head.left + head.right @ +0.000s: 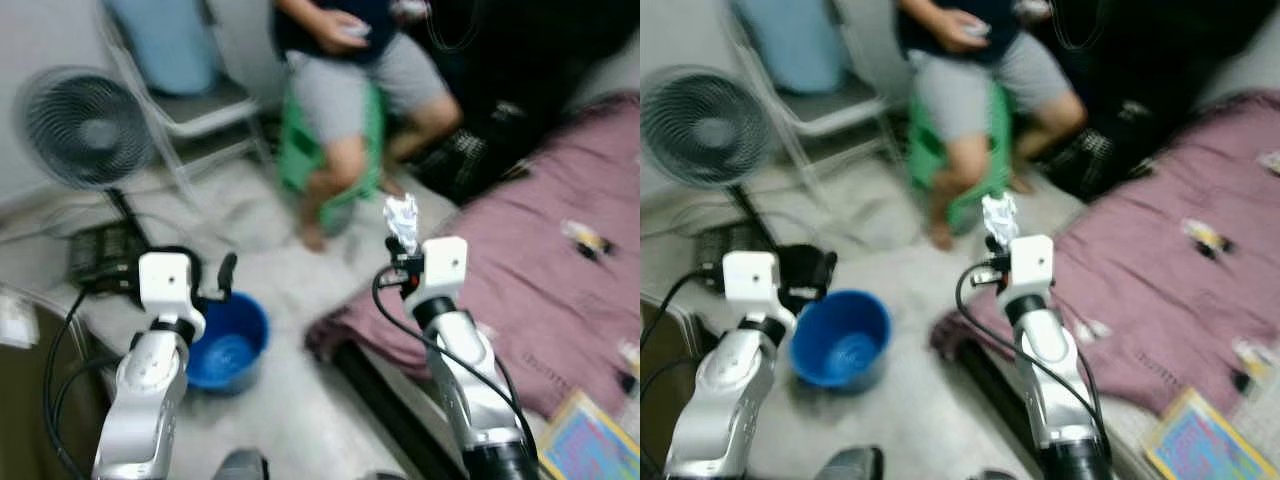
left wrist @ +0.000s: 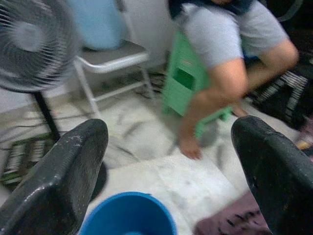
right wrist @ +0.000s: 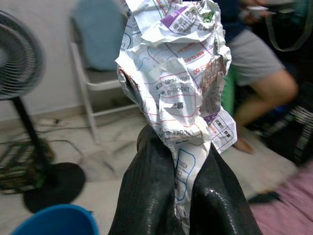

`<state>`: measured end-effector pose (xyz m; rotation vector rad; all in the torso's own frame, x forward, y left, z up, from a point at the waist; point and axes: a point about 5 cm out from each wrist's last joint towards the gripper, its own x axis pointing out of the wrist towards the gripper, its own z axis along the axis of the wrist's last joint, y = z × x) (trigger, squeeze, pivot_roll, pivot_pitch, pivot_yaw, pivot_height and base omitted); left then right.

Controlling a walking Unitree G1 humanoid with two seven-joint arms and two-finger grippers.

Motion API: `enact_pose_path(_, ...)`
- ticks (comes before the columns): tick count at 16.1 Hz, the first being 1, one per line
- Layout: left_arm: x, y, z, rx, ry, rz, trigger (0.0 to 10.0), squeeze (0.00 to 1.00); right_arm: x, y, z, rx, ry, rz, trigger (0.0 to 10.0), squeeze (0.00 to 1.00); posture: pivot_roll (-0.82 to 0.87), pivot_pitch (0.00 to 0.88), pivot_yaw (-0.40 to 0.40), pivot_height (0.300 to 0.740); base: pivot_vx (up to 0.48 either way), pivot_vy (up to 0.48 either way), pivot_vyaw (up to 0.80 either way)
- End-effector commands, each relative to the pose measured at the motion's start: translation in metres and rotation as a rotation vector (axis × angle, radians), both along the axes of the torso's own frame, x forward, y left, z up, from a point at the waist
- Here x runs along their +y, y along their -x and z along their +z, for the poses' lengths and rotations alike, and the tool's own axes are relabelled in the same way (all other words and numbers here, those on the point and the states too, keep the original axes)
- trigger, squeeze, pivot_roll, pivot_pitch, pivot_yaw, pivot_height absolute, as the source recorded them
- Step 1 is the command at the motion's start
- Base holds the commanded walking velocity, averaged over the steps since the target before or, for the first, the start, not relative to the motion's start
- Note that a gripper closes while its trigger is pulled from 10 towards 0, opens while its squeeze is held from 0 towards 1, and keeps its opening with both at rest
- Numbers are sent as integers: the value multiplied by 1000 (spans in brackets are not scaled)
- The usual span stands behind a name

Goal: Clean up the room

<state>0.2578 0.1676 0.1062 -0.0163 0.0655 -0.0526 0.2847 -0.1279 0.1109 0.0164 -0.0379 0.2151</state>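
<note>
Blue bucket [image 1: 226,345] below fan [image 1: 85,128], green stool [image 1: 312,160].

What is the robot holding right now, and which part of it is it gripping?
The right gripper is shut on a crumpled paper, pinching its lower end so the wad sticks up above the fingers. The left gripper is open, holding nothing.

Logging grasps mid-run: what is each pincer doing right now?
Left pincer: open, holding nothing, above the blue bucket.
Right pincer: closed on the crumpled paper.

fan [image 1: 85,127], chair [image 1: 190,105], seated person [image 1: 350,90].
</note>
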Motion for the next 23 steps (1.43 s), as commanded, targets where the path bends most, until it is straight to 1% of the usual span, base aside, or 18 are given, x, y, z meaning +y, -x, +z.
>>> enact_pose_path(1, -4, 1, 0, -4, 4, -5, 10000, 0, -6, 0, 1, -8, 10, -12, 10000, 0, -11, 67, -51, 740, 0, 0, 800)
enact_pose_path(6, -5, 3, -1, -2, 7, -4, 10000, 0, -4, 1, 0, -5, 10, -5, 10000, 0, -16, 71, -50, 740, 0, 0, 800)
enact_pose_path(11, -6, 0, 1, -9, 4, -11, 10000, 0, -4, 1, 0, -2, 9, -9, 10000, 0, -18, 81, -46, 740, 0, 0, 800)
enact_pose_path(15, -6, 2, 1, -11, 8, -18, 10000, 0, -4, 1, -1, 2, 8, -5, 10000, 0, -19, 83, -47, 740, 0, 0, 800)
enact_pose_path(18, -8, 1, 2, -17, 18, -35, 10000, 0, -4, 0, -1, 6, -8, -11, 10000, 0, -21, 82, -45, 740, 0, 0, 0)
enact_pose_path(23, -10, 1, 2, -26, 28, -61, 10000, 0, -4, 1, -1, 3, -7, -6, 10000, 0, -23, 82, -44, 740, 51, 0, 0)
